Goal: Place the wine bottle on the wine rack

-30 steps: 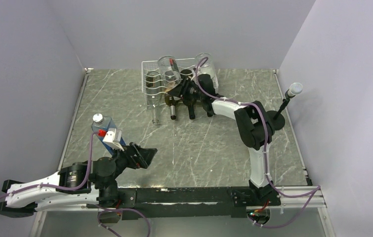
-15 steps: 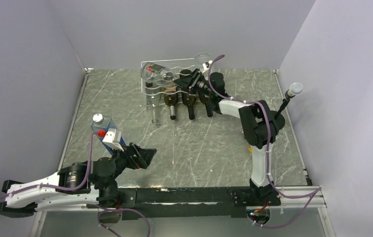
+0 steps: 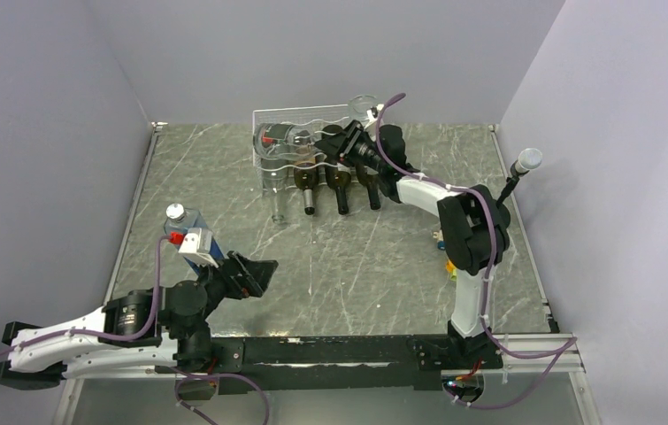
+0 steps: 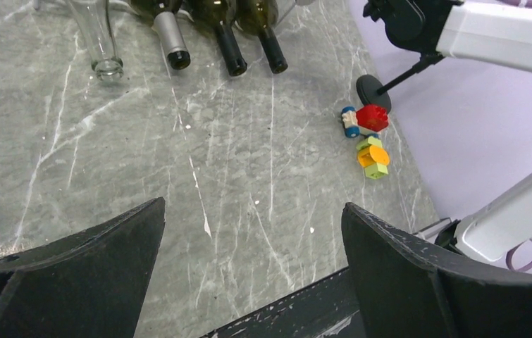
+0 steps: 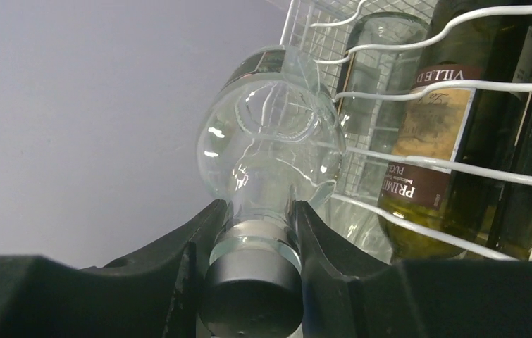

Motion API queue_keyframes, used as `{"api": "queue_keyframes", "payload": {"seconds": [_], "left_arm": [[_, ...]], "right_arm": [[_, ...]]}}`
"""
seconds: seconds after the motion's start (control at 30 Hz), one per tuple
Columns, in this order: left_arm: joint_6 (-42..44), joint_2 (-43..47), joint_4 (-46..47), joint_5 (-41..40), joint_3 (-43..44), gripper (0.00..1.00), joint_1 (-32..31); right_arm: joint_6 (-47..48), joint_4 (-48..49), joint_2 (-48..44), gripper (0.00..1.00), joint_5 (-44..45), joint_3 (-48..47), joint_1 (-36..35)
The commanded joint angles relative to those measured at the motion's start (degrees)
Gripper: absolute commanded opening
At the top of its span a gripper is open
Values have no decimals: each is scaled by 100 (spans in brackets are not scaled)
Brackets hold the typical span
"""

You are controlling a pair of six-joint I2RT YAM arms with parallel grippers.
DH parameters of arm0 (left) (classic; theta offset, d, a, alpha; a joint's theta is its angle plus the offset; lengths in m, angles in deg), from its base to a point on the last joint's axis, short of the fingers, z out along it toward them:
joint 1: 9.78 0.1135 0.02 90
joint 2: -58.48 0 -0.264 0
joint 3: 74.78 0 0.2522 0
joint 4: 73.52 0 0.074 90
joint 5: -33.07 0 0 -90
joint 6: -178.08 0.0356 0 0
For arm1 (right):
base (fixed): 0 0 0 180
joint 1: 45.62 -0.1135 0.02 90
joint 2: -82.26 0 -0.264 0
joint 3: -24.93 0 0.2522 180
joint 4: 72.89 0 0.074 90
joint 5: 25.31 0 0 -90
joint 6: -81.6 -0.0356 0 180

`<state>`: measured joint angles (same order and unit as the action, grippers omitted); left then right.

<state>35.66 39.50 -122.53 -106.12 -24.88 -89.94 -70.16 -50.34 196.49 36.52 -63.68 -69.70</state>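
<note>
The right gripper (image 5: 252, 236) is clamped on the neck of a clear wine bottle (image 5: 270, 148), up at the white wire wine rack's (image 3: 270, 173) top row, upper centre. The left gripper (image 4: 252, 239) gapes wide and empty, lower left.

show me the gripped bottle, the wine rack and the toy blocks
gripped bottle (image 5: 270, 141) right wrist view, glass shoulder
wine rack (image 5: 319, 35) right wrist view, mesh wall
toy blocks (image 4: 371, 117) left wrist view, red block

Left arm (image 3: 73, 341): folded low along the near edge; left gripper (image 4: 252, 211) pitched forward and downward, jaws spread wide. Right arm (image 3: 418, 190): reached far forward and leftward, elbow raised; right gripper (image 5: 252, 218) pinched tight on the neck of a clear wine bottle (image 5: 270, 134).
</note>
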Motion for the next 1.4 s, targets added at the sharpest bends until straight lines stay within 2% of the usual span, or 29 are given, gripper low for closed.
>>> {"api": "queue_keyframes", "payload": {"seconds": [0.0,0.2,0.4,0.47,0.53,0.6,0.77,0.93,1.0,1.1,1.37], "left_arm": [[-175,-305,71,-483,362,99,9],[-76,-1054,510,-734,770,99,9],[383,-2224,1734,-1003,1443,99,123],[407,-2781,1682,-286,2019,99,781],[238,-3342,1465,1026,2621,98,1826],[283,-3856,1661,1930,2843,95,2552],[-70,-4766,2107,3553,3293,96,4166],[-830,-5634,2688,4580,3278,99,5608],[-1102,-5959,3149,4967,3189,99,5968],[-1114,-6520,3465,5185,3391,99,6173],[-536,-7826,2963,5188,4510,99,6201]], "right_arm": [[277,175,-731,0,238,-123,-141],[811,-447,-910,0,455,-134,-324],[909,-657,-837,0,368,-61,-324],[921,-671,-805,0,344,-23,-325],[961,-734,-810,0,331,5,-327],[1008,-753,-836,0,304,54,-326],[1082,-791,-868,0,276,144,-313],[1088,-766,-863,0,191,214,-317],[1100,-733,-873,0,149,272,-317],[1137,-638,-927,0,12,389,-317],[2137,-1304,-904,0,-619,94,-377]]}}
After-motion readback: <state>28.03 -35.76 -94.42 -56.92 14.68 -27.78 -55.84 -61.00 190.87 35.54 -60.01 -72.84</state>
